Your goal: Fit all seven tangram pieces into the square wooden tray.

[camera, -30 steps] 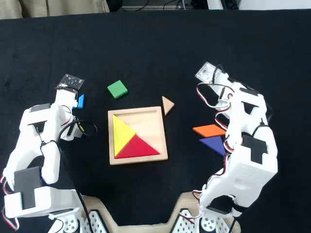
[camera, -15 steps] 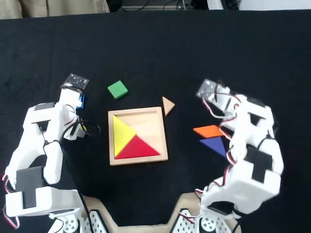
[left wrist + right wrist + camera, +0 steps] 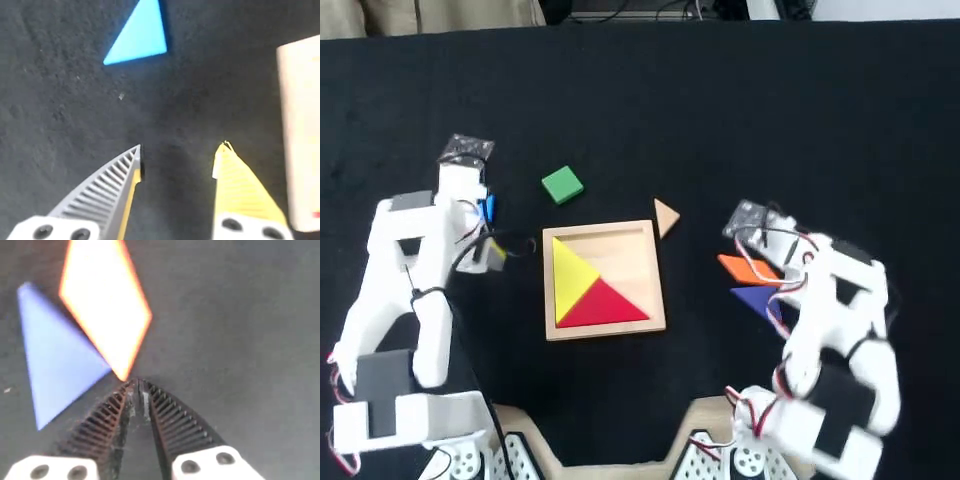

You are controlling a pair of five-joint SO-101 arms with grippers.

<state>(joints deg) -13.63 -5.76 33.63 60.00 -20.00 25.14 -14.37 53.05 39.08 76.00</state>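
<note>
On the black table (image 3: 740, 110) sits the square wooden tray (image 3: 625, 250), in the middle, between the two arms. Two pieces lie flat inside it. The yellow triangle (image 3: 570, 275) fills the side nearest the left arm. The red triangle (image 3: 605, 303) fills the side nearest the robot, and the two touch along one edge. The other part of the tray is bare wood. Five pieces lie outside on the table. The green square (image 3: 562, 185) is past the tray's far left corner, a little apart from it. The small tan triangle (image 3: 665, 215) is just beside the tray's far right corner. The orange piece (image 3: 745, 267) and the purple triangle (image 3: 755, 298) lie close together to the right of the tray, partly under the right arm. The blue triangle (image 3: 487, 207) peeks out beside the left arm, to the left of the tray. The left gripper (image 3: 180, 150) has its two fingers spread wide with nothing between them. It hangs over bare table, with the blue triangle (image 3: 140, 37) a little way ahead and the tray's edge (image 3: 300, 125) off to one side. The right gripper (image 3: 136, 385) has its fingers pressed together and holds nothing. Its tip is right at a corner of the orange piece (image 3: 105, 300), with the purple triangle (image 3: 55, 355) next to it.
</note>
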